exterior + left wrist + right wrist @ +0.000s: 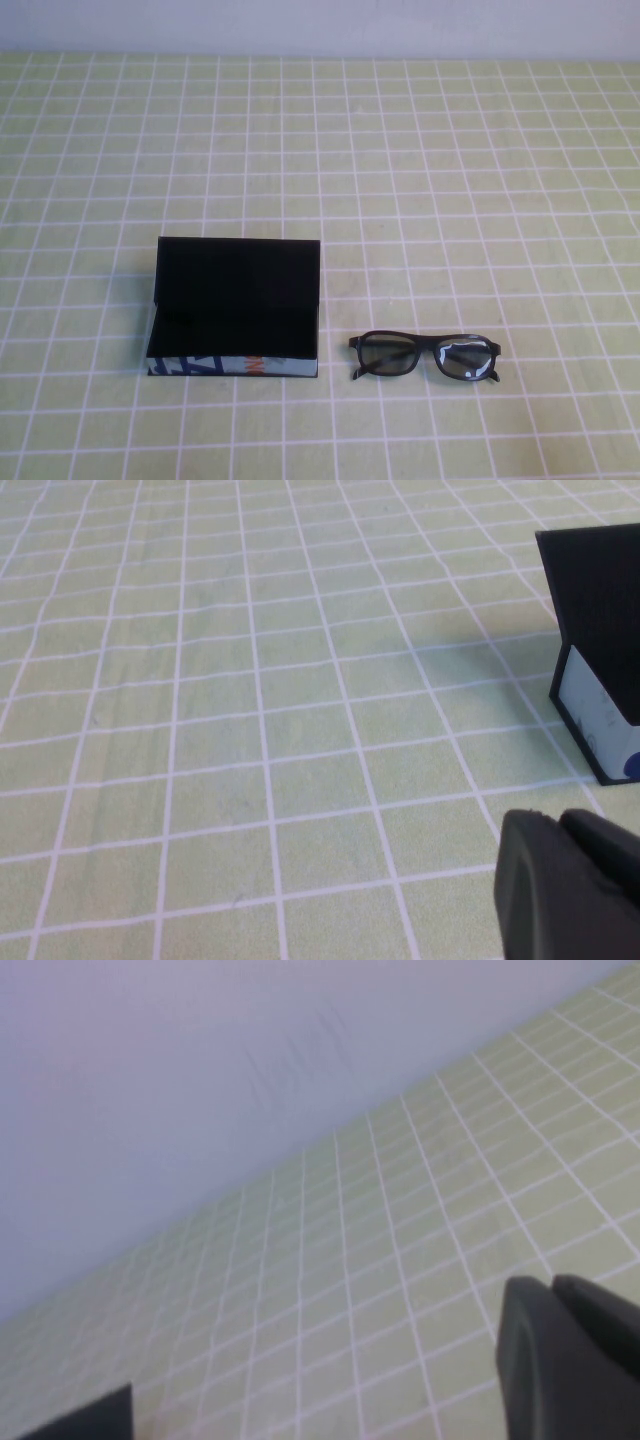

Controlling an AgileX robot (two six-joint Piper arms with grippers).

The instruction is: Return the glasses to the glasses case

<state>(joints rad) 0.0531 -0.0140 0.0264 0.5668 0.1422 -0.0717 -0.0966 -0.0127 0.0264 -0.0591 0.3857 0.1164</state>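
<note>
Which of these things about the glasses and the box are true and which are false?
1. The glasses case has its lid up. True.
2. The glasses are inside the case. False: they lie on the table, to the case's right and apart from it.
3. The glasses are folded shut. True, as far as the high view shows.
4. A robot hand is holding the glasses. False: the high view shows no hand near them; the left hand and right hand appear only at the edge of their own wrist views.
5. The case looks black inside. True.
</note>
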